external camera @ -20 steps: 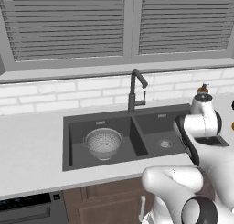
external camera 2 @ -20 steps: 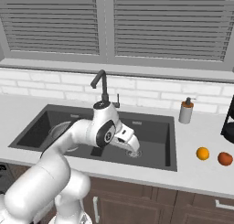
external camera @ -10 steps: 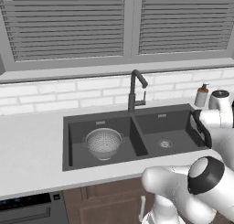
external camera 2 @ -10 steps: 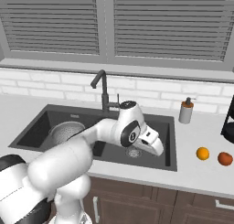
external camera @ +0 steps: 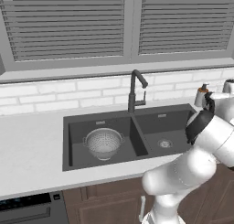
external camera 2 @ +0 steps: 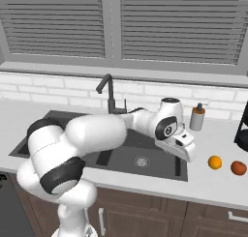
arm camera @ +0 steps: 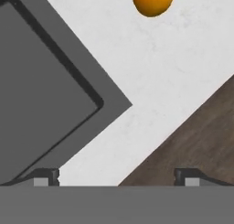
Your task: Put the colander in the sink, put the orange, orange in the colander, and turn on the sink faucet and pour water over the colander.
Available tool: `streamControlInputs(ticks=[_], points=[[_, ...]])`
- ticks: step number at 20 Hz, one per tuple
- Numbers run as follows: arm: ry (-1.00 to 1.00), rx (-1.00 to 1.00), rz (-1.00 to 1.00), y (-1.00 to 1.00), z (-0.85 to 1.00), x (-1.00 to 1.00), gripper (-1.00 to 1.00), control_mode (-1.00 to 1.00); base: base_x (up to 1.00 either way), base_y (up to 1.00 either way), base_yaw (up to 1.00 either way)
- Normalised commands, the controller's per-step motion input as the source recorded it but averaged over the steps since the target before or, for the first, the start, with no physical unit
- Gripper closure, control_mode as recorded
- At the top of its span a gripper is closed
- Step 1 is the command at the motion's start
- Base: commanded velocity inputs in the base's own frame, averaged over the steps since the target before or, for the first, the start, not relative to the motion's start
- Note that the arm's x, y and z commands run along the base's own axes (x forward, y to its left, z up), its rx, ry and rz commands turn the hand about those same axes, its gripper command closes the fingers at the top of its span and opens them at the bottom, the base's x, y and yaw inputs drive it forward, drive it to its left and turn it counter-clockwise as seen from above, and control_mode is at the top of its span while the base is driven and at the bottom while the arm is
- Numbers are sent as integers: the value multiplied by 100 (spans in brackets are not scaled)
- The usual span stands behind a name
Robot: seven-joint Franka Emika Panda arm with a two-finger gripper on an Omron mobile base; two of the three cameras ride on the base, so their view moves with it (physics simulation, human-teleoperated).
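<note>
As arm swung right, jaws open, nr orange [external camera 2: 214, 162]

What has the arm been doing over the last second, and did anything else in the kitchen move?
The arm swung right, carrying its open, empty gripper from above the sink's right basin to the sink's right edge, towards the two oranges on the counter. It took hold of nothing. The colander stayed in the left basin, the oranges lay unmoved, and the faucet ran no water.
</note>
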Motion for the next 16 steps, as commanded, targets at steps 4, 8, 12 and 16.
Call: streamControlInputs(ticks=[4, 8, 12, 16], points=[[2, 19, -9, -80, 2, 8, -100, -100, 0, 0, 0], [-16, 17, -8, -68, -6, 2, -100, -100, 0, 0, 0], [-4, 14, -17, -58, 0, 31, -100, -100, 0, 0, 0], [0, 10, -17, -42, 0, 42, -100, -100, 0, 0, 0]])
